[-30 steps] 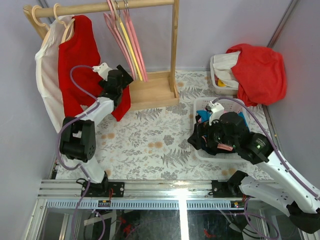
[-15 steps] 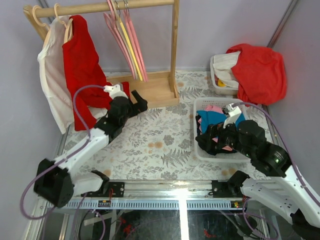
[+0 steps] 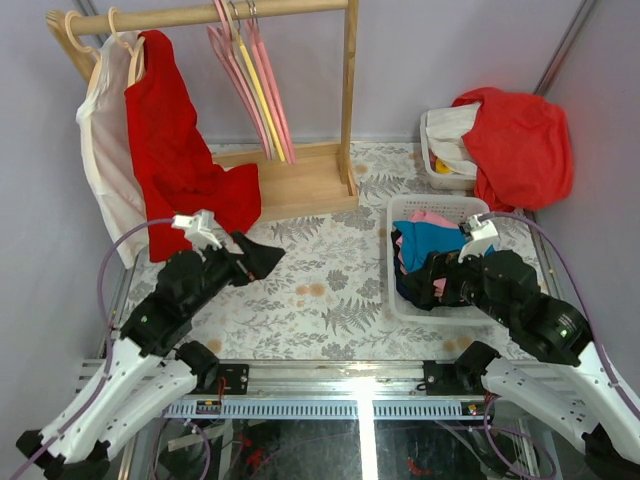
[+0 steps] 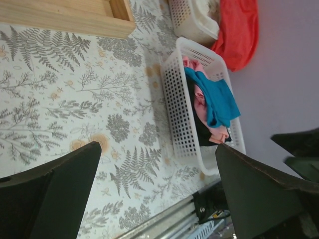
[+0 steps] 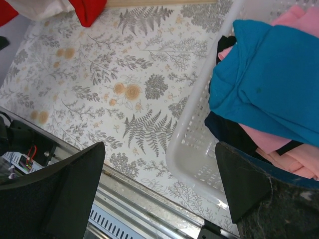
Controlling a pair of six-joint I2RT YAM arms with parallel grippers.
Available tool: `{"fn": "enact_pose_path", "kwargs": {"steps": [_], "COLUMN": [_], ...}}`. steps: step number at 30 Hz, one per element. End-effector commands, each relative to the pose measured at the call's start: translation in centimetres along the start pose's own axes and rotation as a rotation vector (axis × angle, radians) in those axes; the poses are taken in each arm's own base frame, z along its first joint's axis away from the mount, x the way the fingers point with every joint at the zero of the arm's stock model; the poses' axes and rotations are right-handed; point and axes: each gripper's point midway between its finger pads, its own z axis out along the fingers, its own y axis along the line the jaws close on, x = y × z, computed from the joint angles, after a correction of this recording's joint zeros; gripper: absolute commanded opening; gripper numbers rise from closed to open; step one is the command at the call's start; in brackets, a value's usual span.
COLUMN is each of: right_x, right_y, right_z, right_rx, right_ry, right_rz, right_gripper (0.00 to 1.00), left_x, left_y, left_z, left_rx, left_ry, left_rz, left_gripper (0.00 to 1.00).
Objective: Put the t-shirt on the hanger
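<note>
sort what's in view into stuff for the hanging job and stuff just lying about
For the job: red t-shirt, wooden hanger.
Lying about: white t-shirt, pink hangers, yellow hanger, clothes basket, red-orange garment.

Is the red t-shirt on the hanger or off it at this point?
On. The red t-shirt hangs from the wooden hanger on the rail, beside a white t-shirt.

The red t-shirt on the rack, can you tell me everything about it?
The red t-shirt is bright, soft-looking cloth. It hangs on a pale wooden hanger at the left end of the rail, rumpled rather than flat. Its lower end trails to the right over the rack's wooden base. A white t-shirt hangs right against its left side.
</note>
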Motion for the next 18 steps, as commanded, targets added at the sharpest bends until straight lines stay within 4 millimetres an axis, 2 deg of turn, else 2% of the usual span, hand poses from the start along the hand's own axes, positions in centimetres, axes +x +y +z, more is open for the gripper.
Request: {"fn": "enact_pose_path", "kwargs": {"steps": [1,6,14,18], "right_x": [1.5,3.0,2.6,2.2], "right_y": [-1.1,-1.5,-0.6,-0.6], "right_z": [1.5,3.5,4.4,4.7], "right_rx": [0.047,0.062,0.043,0.046], "right_ry": [0.012,0.027,0.046,0.032], "right_rz": [0.049,0.084,0.089,0.079], "right_gripper": [0.99,0.99,0.99,0.99], "left_x": [3.0,3.5,3.6,3.0], "left_y": [1.6,2.5,2.2,0.9], "left_z": [-2.8,-3.2,-3.2,-3.0], "left_rx": [-0.024,-0.047,-0.029,0.008], "left_ry": [0.092,0.095,0.110,0.107], "left_rz": [-0.051,-0.037,0.007,-0.008], "left_gripper": [1.00,1.00,1.00,1.00]}}
